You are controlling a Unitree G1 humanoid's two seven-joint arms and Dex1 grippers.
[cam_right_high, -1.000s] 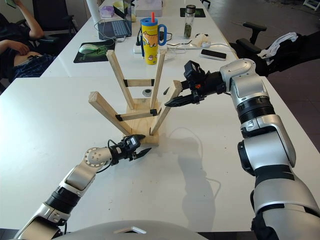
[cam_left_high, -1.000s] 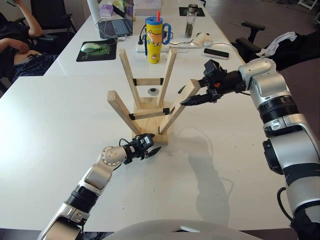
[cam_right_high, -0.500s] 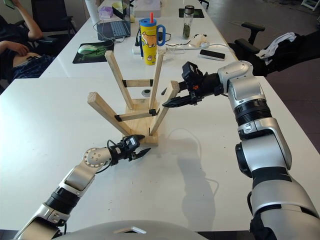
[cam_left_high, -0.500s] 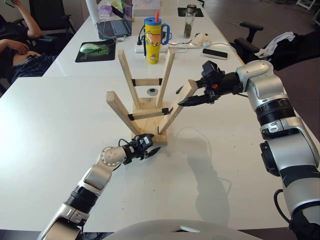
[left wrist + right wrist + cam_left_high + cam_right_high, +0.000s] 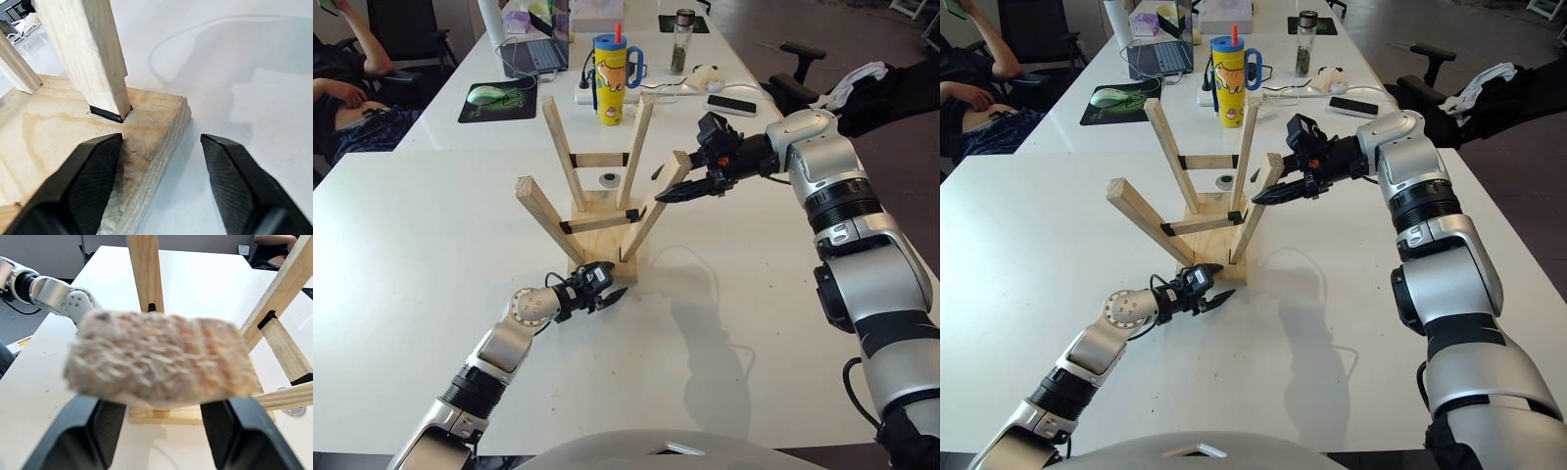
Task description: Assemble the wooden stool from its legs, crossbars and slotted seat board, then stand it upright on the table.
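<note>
The wooden stool (image 5: 597, 235) stands upside down, its seat board (image 5: 73, 127) flat on the white table (image 5: 411, 255) and its legs and crossbars pointing up. My left gripper (image 5: 610, 294) lies open at the board's near corner. One finger (image 5: 93, 166) is over the board and the other is over the bare table. My right gripper (image 5: 674, 193) is up at the top of the right-hand leg (image 5: 658, 201). Its fingers (image 5: 93, 431) stand apart on either side of the leg, just below the end grain (image 5: 161, 357). Whether they press on the wood is hidden.
Behind the stool lie a small round disc (image 5: 608, 179), a yellow cup (image 5: 612, 83), a mouse on a mat (image 5: 499, 98), a laptop (image 5: 533, 44), a phone (image 5: 736, 103) and a bottle (image 5: 678, 41). An office chair (image 5: 798, 59) stands off the right edge. Bare table spreads near and right.
The whole view has shifted slightly. My right gripper has crept a little further left at the leg's top. The left gripper and the stool have stayed put.
</note>
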